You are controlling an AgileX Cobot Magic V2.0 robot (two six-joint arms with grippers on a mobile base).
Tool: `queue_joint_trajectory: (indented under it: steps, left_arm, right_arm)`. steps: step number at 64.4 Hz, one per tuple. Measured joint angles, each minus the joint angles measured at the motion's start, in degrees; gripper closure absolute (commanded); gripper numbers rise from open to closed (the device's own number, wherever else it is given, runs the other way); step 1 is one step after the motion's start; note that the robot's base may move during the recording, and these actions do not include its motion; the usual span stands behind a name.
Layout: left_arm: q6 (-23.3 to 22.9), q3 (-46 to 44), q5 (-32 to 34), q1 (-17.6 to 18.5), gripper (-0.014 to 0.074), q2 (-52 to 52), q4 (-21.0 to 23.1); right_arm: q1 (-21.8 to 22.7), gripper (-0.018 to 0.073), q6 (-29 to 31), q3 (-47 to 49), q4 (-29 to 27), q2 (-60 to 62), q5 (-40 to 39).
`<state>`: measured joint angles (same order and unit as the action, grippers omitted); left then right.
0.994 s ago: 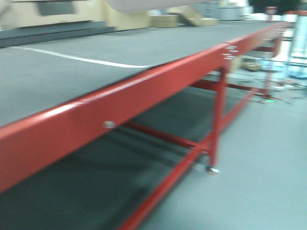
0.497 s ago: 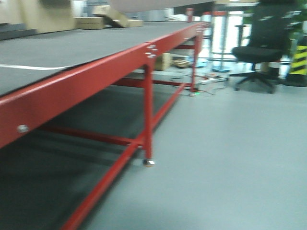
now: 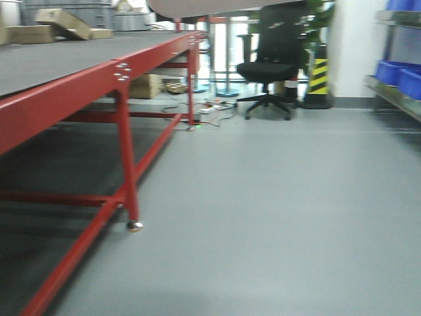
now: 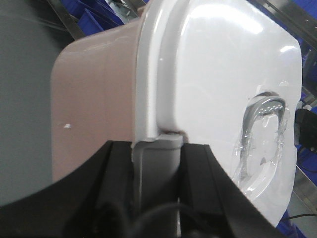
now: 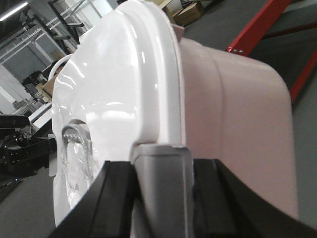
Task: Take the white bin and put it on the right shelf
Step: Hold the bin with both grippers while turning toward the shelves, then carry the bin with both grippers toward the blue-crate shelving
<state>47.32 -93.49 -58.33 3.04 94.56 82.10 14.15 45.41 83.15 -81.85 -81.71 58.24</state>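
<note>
View swings right: table (image 3: 66,92) now sits further left, chair (image 3: 268,46) enters. Left gripper (image 4: 157,158) and right gripper (image 5: 161,171) each clamp bin (image 4: 94,94) by its rim. Stiff, slick, bulky; probably light.

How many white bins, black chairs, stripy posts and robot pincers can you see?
white bin: 1
black chair: 1
yellow-and-black striped post: 1
pincers: 2, the left pincer and the right pincer, both gripping the bin
Total: 5
</note>
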Motion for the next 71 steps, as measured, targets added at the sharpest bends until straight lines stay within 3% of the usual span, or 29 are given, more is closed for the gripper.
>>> queue_joint_trajectory:
  steps: [71]
  left_arm:
    - [0.0,0.0,0.0,0.0,0.0722,0.0,0.0]
  right_arm:
    - [0.0,0.0501,0.0,0.0,0.0,0.0,0.0]
